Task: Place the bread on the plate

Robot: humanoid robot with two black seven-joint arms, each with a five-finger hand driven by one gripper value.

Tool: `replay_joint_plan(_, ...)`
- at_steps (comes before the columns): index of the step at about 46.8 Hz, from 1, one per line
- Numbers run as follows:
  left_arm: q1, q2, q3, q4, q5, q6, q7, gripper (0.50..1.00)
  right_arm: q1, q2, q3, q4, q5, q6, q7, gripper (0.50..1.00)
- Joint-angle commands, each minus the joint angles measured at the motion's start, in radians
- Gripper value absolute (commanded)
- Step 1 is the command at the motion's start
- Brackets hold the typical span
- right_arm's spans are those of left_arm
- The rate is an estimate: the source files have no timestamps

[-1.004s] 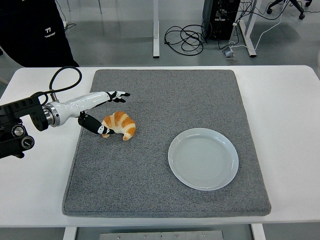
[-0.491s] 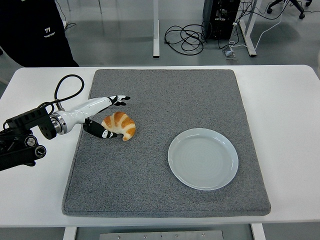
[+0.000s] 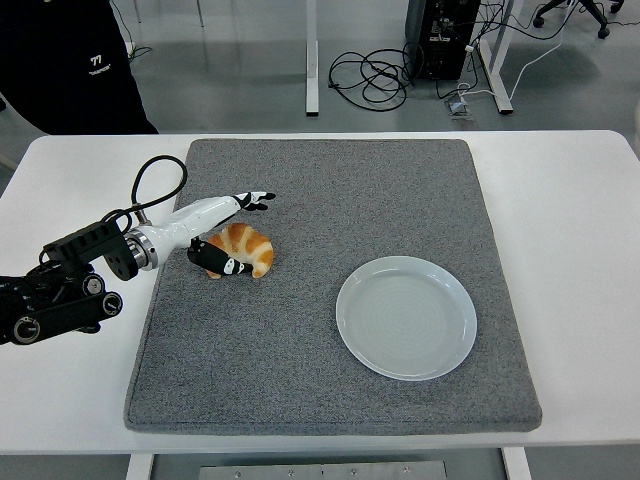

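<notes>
Leftmost, the robot's black left arm (image 3: 60, 290) came in low over the white worktop (image 3: 70, 400), its white forearm running toward the far right and ending in the left hand (image 3: 228, 232). That hand was spread around the golden-brown croissant-shaped bread (image 3: 245, 248): the long upper fingers (image 3: 255, 199) stretched out just beyond the bread's far side, apart from it as far as could be seen, while the dark thumb (image 3: 218, 261) lay against its near left flank. Judged from that pose, the hand was bracketing the bread in readiness to close, not yet pinching it; a firm grasp could not be confirmed.

The bread lay on the left half of the grey felt-like rectangular mat (image 3: 300, 380), between thumb and fingers, its curved back toward the far side. The mat probably served to keep things from sliding on the slick worktop.

Further right, the round pale-blue glazed plate (image 3: 352, 330) sat bare on the mat's near right part, well apart from the bread, so the carry would have to go rightward and slightly nearer. The right arm was not visible. Behind the worktop's far left corner stood a person in dark clothing (image 3: 60, 60).
</notes>
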Motion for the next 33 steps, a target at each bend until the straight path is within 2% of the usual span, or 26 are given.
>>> replay_joint_plan(1, 0.009, -0.003, 0.0, 0.001, 0.0, 0.0, 0.0, 0.893, 0.0, 0.0, 0.0, 0.0, 0.0, 0.0, 0.0, 1.0)
replay_joint_plan(13, 0.041, -0.004, -0.012, 0.034, 0.002, 0.012, -0.002, 0.892, 0.002, 0.0, 0.0, 0.0, 0.0, 0.0, 0.0, 1.0)
replay_joint_plan(23, 0.059, -0.026, -0.027, 0.077, 0.0, 0.017, -0.032, 0.875, 0.002, 0.0, 0.0, -0.001, 0.0, 0.0, 0.0, 1.0)
replay_joint_plan(33, 0.059, -0.033, -0.029, 0.087, 0.0, 0.024, -0.034, 0.727, 0.002, 0.0, 0.002, 0.0, 0.0, 0.0, 0.0, 1.0)
